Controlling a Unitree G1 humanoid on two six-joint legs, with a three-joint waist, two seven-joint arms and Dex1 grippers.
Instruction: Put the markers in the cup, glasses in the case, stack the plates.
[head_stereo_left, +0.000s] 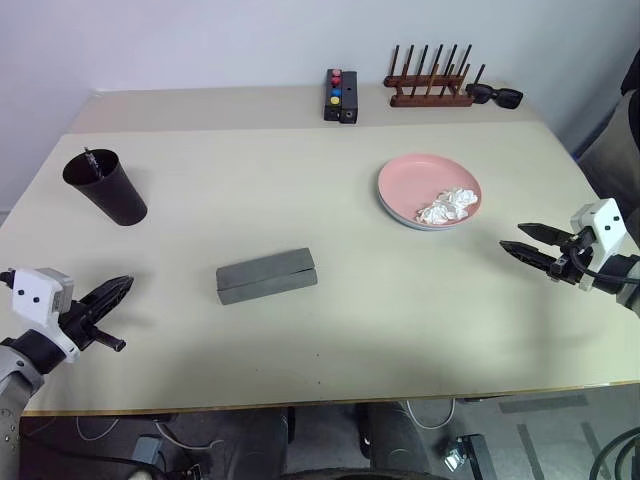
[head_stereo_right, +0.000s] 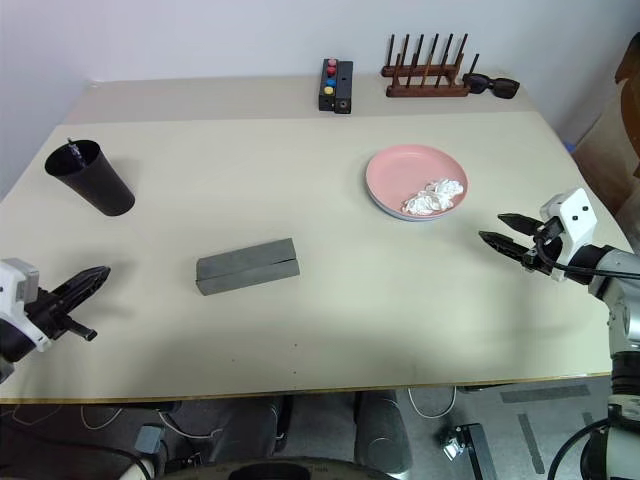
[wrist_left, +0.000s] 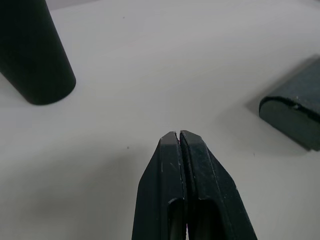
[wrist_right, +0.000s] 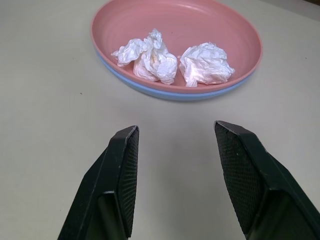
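Right gripper hovers with jaws apart and nothing between them, near the table's right edge; I read the plates as already stacked, pink one on top with a blue rim showing under it, sitting just ahead of those fingers toward the far right corner, two crumpled tissues inside; left gripper pinched shut and empty near the front left corner; cup stands upright toward the left edge, further back than that gripper, something thin poking above its rim, likely the markers; case lies closed mid-table toward the front edge, long axis roughly parallel to that edge, nearer my left arm; spectacles I can't see, presumably inside; black sunglasses by the wooden rack at the far edge are not ours; judging nothing left to grab.
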